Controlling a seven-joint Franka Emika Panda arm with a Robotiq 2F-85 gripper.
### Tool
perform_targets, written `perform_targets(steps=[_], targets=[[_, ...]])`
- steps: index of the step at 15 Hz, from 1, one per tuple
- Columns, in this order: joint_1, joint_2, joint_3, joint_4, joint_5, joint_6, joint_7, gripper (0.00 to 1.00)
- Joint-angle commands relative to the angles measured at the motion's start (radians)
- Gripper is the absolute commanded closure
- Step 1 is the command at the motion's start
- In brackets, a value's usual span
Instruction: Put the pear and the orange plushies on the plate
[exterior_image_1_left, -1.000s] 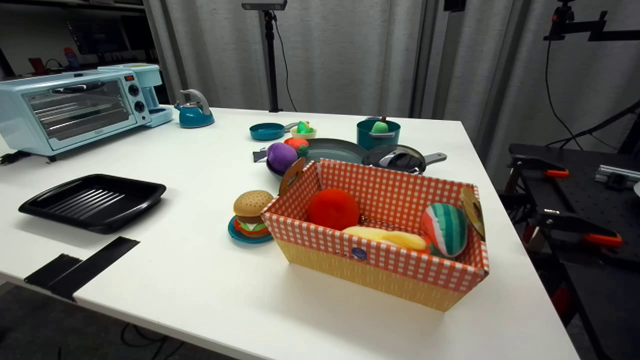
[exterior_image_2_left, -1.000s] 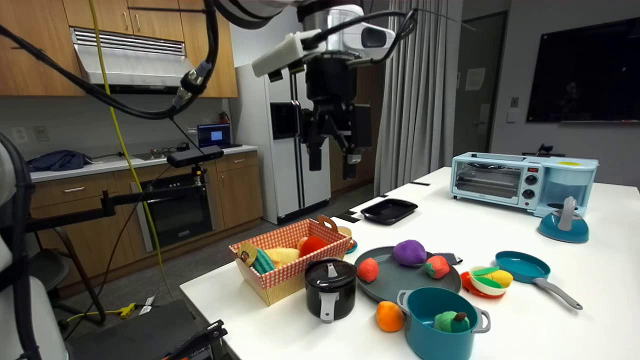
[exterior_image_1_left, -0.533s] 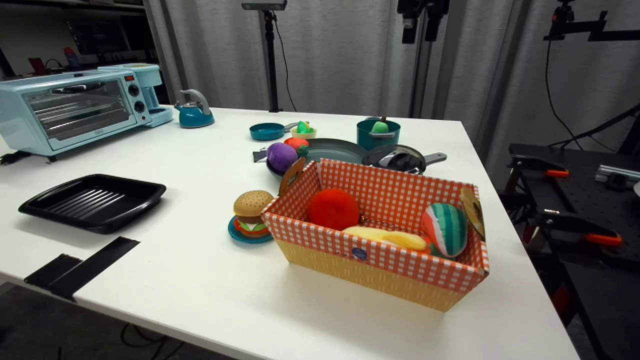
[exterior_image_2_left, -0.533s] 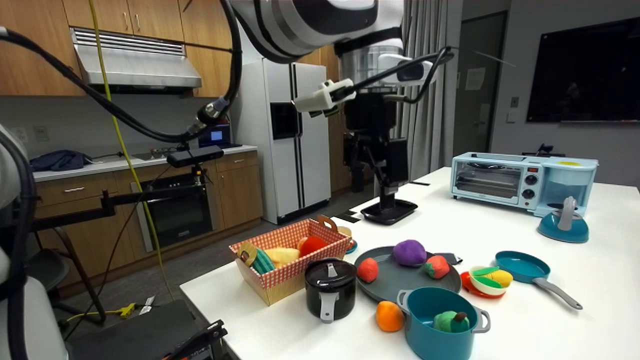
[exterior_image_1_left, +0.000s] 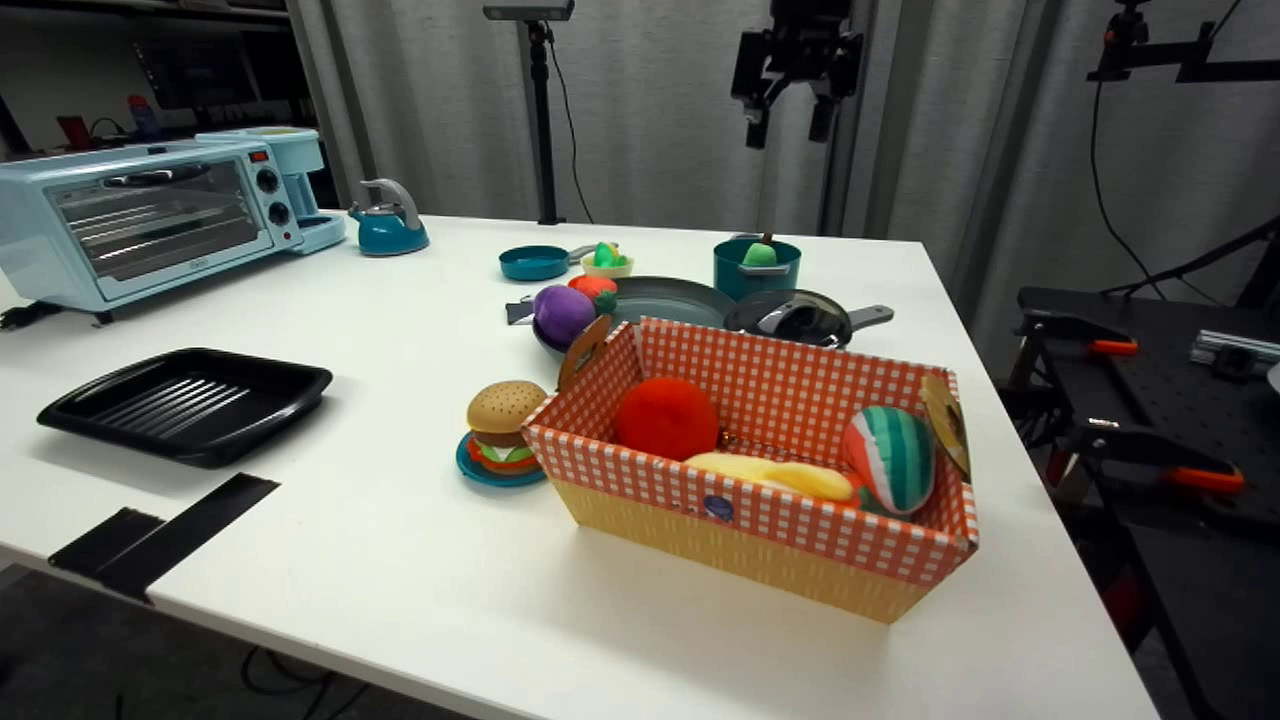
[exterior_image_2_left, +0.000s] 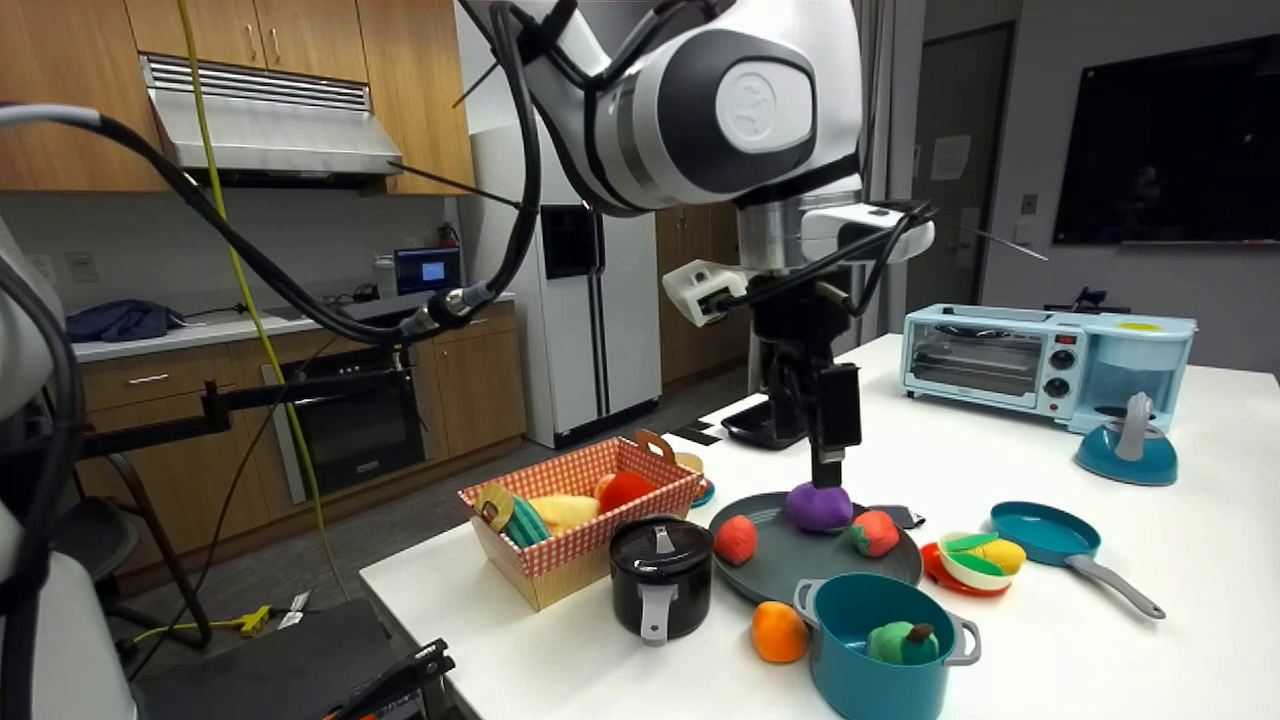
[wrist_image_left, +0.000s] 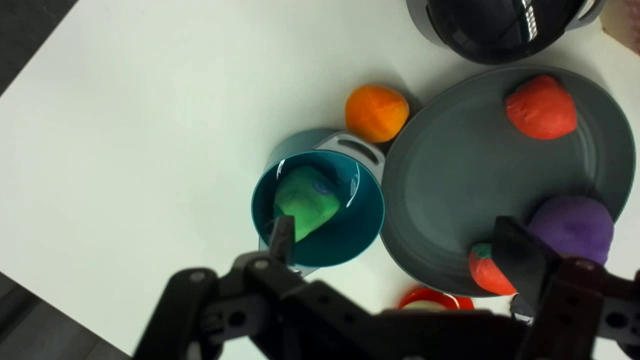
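The pear, a green plushie with a brown stem (exterior_image_2_left: 902, 643), sits inside the teal pot (exterior_image_2_left: 880, 690); it also shows in the wrist view (wrist_image_left: 307, 200) and its top in an exterior view (exterior_image_1_left: 760, 255). The orange plushie (exterior_image_2_left: 779, 632) lies on the table between the pot and the plate's rim, also in the wrist view (wrist_image_left: 377, 113). The dark grey plate (wrist_image_left: 475, 165) holds a red plushie (wrist_image_left: 542, 107), a purple plushie (wrist_image_left: 575, 227) and a red plushie with a green top (wrist_image_left: 487, 270). My gripper (wrist_image_left: 397, 234) is open and empty, high above the pot and plate; it also shows in an exterior view (exterior_image_1_left: 790, 125).
A lidded black pot (exterior_image_2_left: 660, 590) and a checkered basket of plushies (exterior_image_2_left: 575, 545) stand beside the plate. A teal pan (exterior_image_2_left: 1045, 535) and a small bowl on a red saucer (exterior_image_2_left: 975, 570) are near the plate's opposite side. The toaster oven (exterior_image_2_left: 1000, 360) is farther off.
The arm has swung across and lowered, bringing the open gripper over the pot and plate area. The objects on the table have not moved.
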Motion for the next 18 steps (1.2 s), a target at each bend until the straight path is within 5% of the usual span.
perform_targets(steps=[1, 13, 17, 18], targets=[[-0.003, 0.106, -0.029, 0.063, 0.008, 0.064, 0.083, 0.00], [0.040, 0.323, -0.112, 0.165, 0.019, 0.148, 0.179, 0.00], [0.050, 0.356, -0.129, 0.185, 0.027, 0.148, 0.193, 0.42], [0.051, 0.363, -0.132, 0.189, 0.029, 0.148, 0.193, 0.33]])
